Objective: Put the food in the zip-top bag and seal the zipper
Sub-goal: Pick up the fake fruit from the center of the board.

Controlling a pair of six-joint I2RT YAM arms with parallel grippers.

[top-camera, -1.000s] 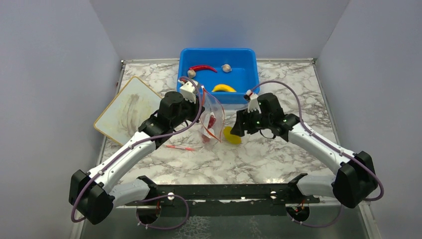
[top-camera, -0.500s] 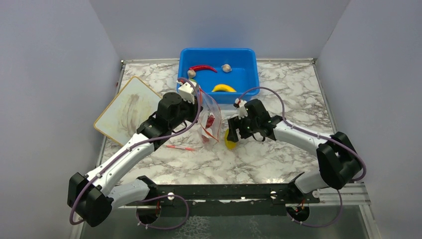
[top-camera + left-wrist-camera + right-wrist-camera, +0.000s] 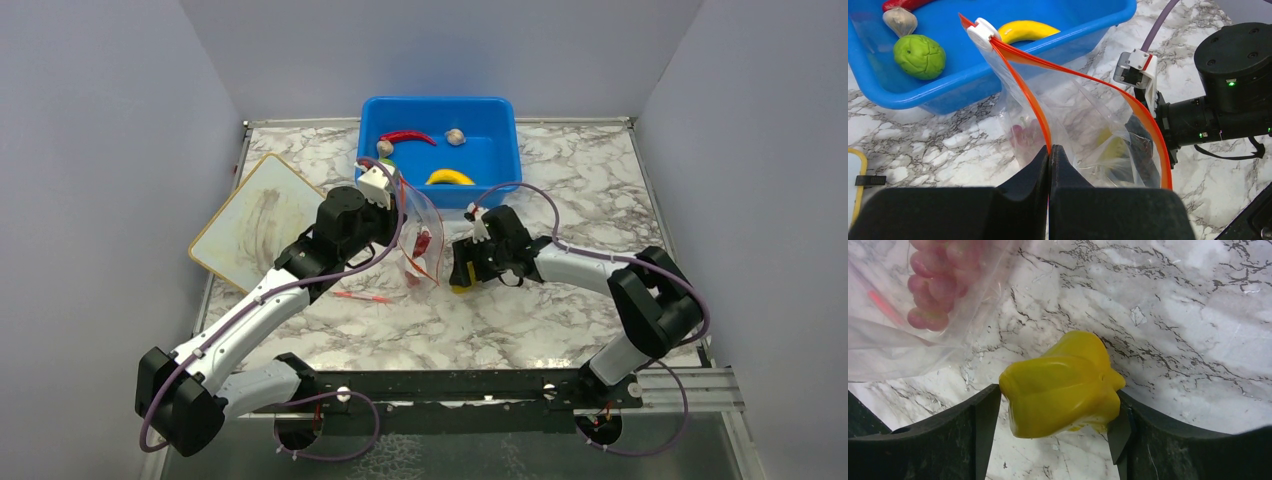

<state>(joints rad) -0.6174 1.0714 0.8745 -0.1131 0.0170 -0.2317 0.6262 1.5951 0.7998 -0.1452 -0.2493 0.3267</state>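
Observation:
My left gripper (image 3: 1049, 147) is shut on the orange-red zipper (image 3: 1023, 85) of the clear zip-top bag (image 3: 425, 240) and holds its mouth open and upright. A pink-purple grape bunch (image 3: 930, 295) lies inside the bag. The yellow-green starfruit (image 3: 1063, 385) lies on the marble just right of the bag. My right gripper (image 3: 1055, 405) is open, its fingers standing close on either side of the starfruit (image 3: 460, 285). Whether they press on it I cannot tell.
The blue tub (image 3: 500, 160) behind the bag holds a red chili (image 3: 408, 136), a banana (image 3: 449, 177), a green cabbage and two garlic bulbs (image 3: 456, 136). A yellow-rimmed board (image 3: 255, 220) lies at the left. A thin red stick (image 3: 362, 296) lies in front of the bag.
My right arm has swung left and lowered over the starfruit, which now sits between its widened fingers. The left gripper and the bag have stayed put.

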